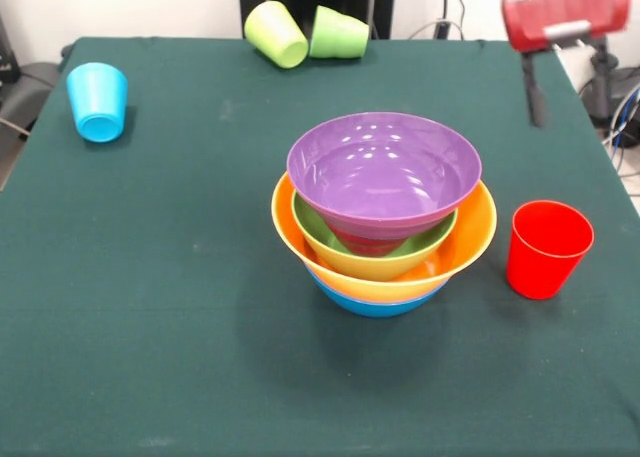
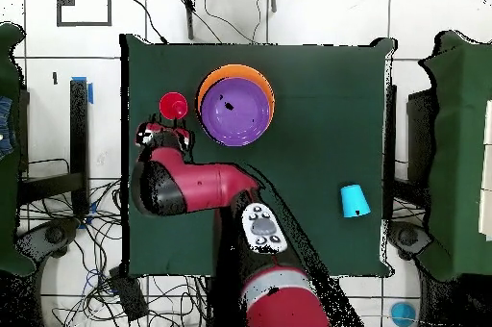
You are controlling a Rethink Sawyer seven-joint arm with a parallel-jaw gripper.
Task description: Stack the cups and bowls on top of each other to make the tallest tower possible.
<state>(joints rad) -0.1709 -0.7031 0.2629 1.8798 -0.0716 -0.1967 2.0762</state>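
The tower (image 1: 385,212) stands mid-table: a blue bowl at the bottom, then the orange, green and small red bowls, with a purple bowl on top. It also shows in the overhead view (image 2: 236,105). The red cup (image 1: 549,247) stands upright just right of it, also seen from overhead (image 2: 173,105). The sky blue cup (image 1: 98,101) lies on its side at the far left, and shows from overhead too (image 2: 355,200). The yellow-green cup (image 1: 276,34) and the green cup (image 1: 338,33) lie together at the far edge. My gripper (image 1: 535,89) hangs above the far right of the table, behind the red cup and holding nothing I can see. It also shows in the overhead view (image 2: 161,133).
The green table (image 1: 150,307) bears all of this. My red arm (image 2: 192,184) reaches across the robot's side of the table and hides the two green cups from overhead. Cables and stands lie beyond the table's edges.
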